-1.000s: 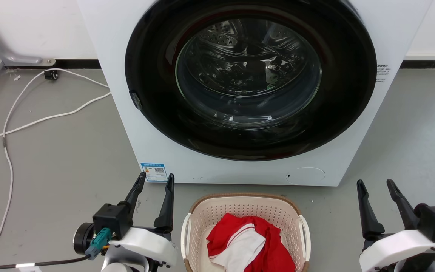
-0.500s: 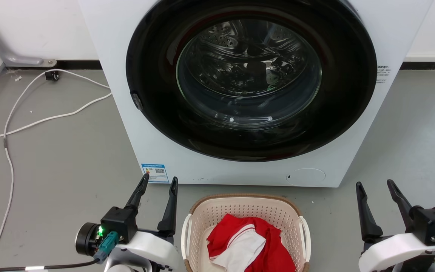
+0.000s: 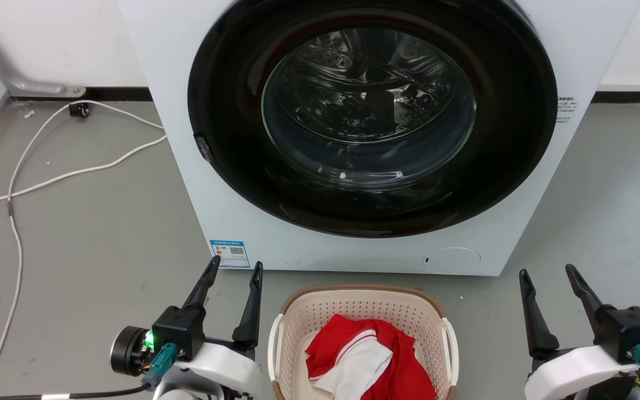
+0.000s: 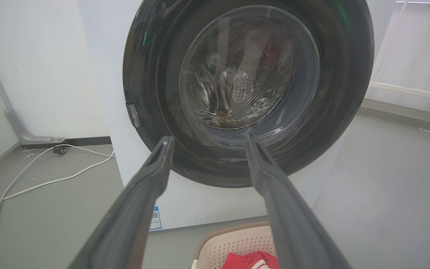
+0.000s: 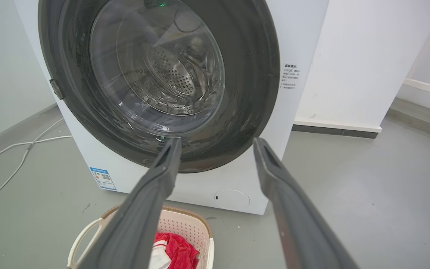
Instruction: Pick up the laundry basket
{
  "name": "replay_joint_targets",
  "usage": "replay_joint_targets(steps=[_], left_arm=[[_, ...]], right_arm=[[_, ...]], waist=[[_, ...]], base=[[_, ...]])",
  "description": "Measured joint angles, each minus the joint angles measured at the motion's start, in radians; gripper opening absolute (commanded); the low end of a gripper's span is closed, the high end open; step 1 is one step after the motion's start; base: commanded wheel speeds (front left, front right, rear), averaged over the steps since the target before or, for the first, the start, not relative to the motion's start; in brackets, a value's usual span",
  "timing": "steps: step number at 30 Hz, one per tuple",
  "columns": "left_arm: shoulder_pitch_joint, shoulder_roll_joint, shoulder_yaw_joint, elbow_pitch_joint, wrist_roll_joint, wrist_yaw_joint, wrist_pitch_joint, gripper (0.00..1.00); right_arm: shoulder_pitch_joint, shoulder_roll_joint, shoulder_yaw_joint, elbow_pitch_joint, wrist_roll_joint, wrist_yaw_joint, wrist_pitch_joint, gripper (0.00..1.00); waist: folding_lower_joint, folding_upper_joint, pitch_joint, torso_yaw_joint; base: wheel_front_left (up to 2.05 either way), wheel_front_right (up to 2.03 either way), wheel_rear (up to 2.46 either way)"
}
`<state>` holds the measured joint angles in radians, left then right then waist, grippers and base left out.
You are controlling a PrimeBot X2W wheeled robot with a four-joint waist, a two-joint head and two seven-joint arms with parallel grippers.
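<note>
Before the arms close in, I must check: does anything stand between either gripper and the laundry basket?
Nothing visible does. The open left gripper and open right gripper flank the laundry basket with bare floor between.

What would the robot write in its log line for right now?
grasp: not yet | left gripper: open, beside basket | right gripper: open, apart from basket | basket: on floor, red and white clothes inside
</note>
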<state>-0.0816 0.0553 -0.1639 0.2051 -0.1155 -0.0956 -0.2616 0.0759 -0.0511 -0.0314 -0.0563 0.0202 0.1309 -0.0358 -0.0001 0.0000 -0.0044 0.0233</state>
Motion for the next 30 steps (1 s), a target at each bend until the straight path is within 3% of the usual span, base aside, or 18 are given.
replay_joint_targets(steps=[24,30], left_arm=[[-0.032,-0.004,0.025,0.029,-0.031,0.006,-0.001,1.00],[-0.114,-0.004,0.007,0.124,-0.028,-0.001,-0.001,1.00]], right_arm=[[-0.018,0.000,-0.006,0.015,0.017,0.000,-0.003,1.00],[-0.065,0.000,-0.018,0.066,0.038,0.000,-0.002,1.00]], waist=[[0.0000,0.0000,0.038,-0.013],[0.0001,0.0000,0.097,-0.022]], base=[[0.00,0.00,0.00],[0.00,0.00,0.00]])
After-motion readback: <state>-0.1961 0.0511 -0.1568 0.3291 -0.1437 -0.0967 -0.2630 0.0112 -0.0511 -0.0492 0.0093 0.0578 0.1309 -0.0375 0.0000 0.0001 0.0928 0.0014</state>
